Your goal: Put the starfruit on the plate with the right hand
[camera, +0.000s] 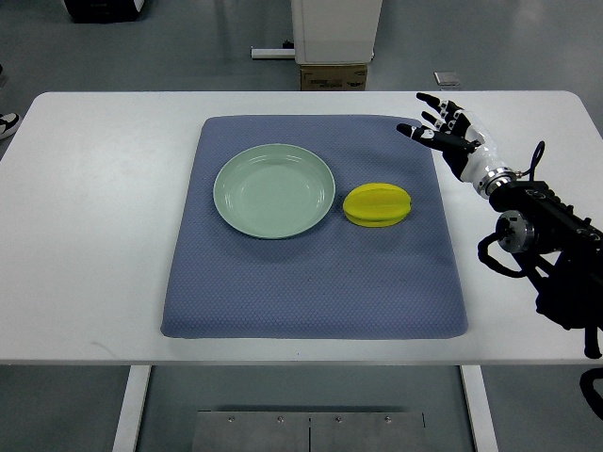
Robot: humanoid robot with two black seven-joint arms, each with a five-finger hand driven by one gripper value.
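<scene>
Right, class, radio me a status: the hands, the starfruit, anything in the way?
Right hand open, over mat's far right corner. Starfruit on blue mat, just right of empty plate. Path clear. Left hand not in view.

A yellow starfruit is seen lying flat at frame centre, just right of the empty pale-green plate.

Rectangular table top: plain white, unmarked. Rectangular fabric mat, at the table's centre: slate blue with a fine dotted weave across its surface. Round glazed plate, toward the mat's far edge: pale green, no pattern. Ridged waxy starfruit, nearer the mat's right edge: bright yellow, ridges slightly darker. Right hand, over the mat's far right corner: black and white segments; arm black.
</scene>
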